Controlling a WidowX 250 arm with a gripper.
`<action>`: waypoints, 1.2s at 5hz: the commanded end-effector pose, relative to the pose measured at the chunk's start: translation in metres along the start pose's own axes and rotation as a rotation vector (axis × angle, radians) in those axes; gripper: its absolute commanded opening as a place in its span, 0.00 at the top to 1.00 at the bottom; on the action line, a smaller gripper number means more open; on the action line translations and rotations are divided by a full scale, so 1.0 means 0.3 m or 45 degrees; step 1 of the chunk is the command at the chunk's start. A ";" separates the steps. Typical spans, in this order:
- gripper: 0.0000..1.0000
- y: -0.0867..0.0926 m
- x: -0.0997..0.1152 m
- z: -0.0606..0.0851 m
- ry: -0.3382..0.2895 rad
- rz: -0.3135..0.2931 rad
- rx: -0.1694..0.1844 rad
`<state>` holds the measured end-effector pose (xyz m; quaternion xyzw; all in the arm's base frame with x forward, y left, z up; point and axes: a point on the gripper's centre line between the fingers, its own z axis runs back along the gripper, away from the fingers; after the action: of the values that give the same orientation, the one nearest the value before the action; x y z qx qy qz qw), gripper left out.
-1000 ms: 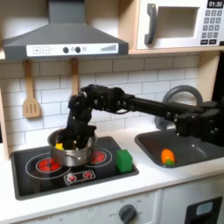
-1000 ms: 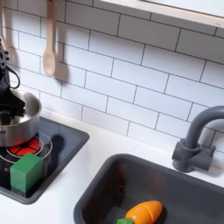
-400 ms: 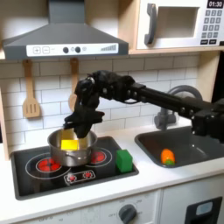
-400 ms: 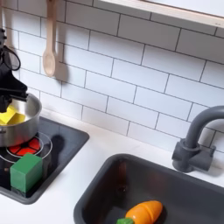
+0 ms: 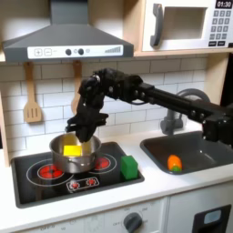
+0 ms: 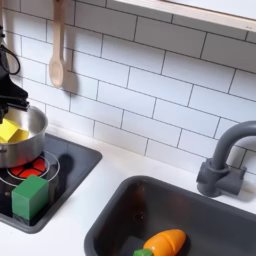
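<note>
The gripper (image 5: 81,130) hangs just above a metal pot (image 5: 74,157) that stands on the stove (image 5: 55,182), on the burner toward the first exterior view's left. Its fingers look slightly parted and hold nothing, though the dark arm makes this hard to be sure of. A yellow block (image 5: 71,148) lies inside the pot, directly beneath the gripper and apart from it. In the second exterior view the pot (image 6: 22,140) sits at the left edge with the block (image 6: 10,132) showing over its rim. A green block (image 5: 129,167) stands on the stove just beside the pot. A carrot (image 6: 165,242) lies in the sink (image 6: 120,215), well apart from the pot.
</note>
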<state>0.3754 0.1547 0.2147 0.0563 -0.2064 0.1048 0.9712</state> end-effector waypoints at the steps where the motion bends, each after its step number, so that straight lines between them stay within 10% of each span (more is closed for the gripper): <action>1: 0.00 0.003 0.012 -0.035 0.037 0.116 0.027; 6: 0.00 -0.030 0.006 -0.145 0.110 0.425 -0.003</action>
<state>0.3984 0.1493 0.1761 0.0171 -0.1724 0.2595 0.9501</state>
